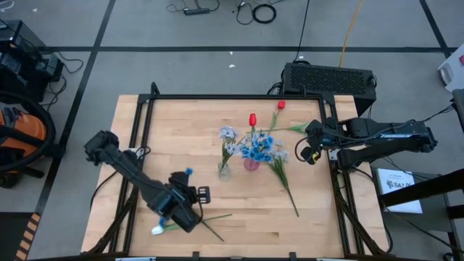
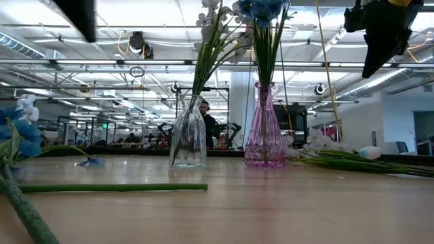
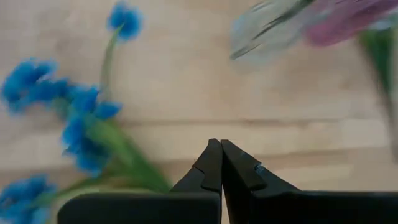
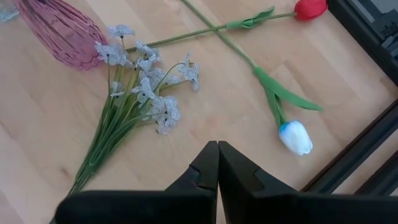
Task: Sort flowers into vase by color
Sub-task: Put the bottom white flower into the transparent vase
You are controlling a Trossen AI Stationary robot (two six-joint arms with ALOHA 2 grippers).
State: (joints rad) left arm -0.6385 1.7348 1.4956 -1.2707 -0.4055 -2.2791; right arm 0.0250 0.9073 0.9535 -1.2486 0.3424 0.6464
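The left gripper (image 3: pixel 221 163) has its 2 fingers pressed together and holds nothing. In the high view it (image 1: pixel 190 197) hangs over the near left part of the surface (image 1: pixel 181 130). A blue spray (image 3: pixel 78 121) lies on the wood just beside it, and a long green stem (image 2: pixel 112 188) lies flat near it in the low view.

The right gripper (image 4: pixel 216 163) is also closed on nothing. It (image 1: pixel 308 151) is at the right edge of the surface, above a lavender-white spray (image 4: pixel 146 93) that lies flat. Near this spray, a red tulip (image 4: pixel 310 7) and a white tulip (image 4: pixel 295 137) lie with their stems crossing.

In the middle stand 2 vases, near each other. The clear vase (image 2: pixel 188 142) holds pale lavender-white flowers (image 1: pixel 228 138). The pink vase (image 2: pixel 264 135) holds blue flowers (image 1: pixel 259 147). A 2nd red tulip (image 1: pixel 252 119) shows just behind the pink vase; I cannot tell if it is inside.
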